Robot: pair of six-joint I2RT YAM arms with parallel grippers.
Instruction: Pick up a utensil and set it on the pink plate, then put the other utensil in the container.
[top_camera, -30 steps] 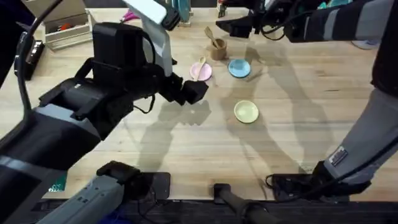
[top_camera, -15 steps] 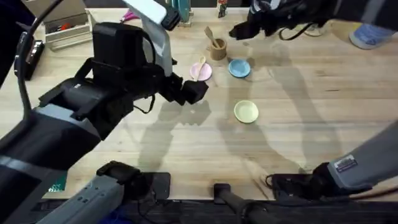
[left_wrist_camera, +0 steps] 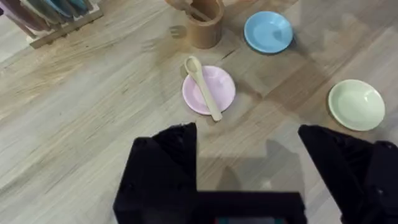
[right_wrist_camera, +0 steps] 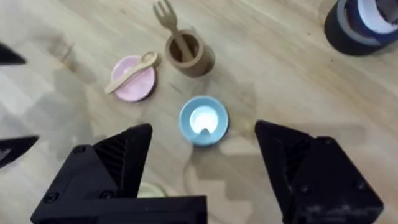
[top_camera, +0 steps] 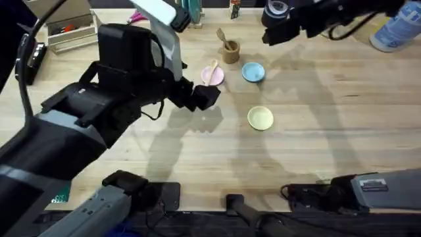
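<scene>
Left gripper (left_wrist_camera: pixel 249 168) hung wide open and empty above the worktop (top_camera: pixel 316 131), near the pink plate (top_camera: pixel 212 76). Utensil (left_wrist_camera: pixel 203 86) lay across that plate. Just beyond, the container (right_wrist_camera: pixel 189 55) held the other utensil (right_wrist_camera: pixel 173 28), tines up. Right gripper (right_wrist_camera: pixel 202 162) was wide open, empty, above the blue plate (right_wrist_camera: pixel 203 120) toward the far edge.

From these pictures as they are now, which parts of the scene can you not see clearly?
- Fork: the lower handle is hidden inside the container, right wrist view.
- Yellow plate: mostly covered by the right gripper, right wrist view.
- Tape roll: cut off by the frame edge, right wrist view.
</scene>
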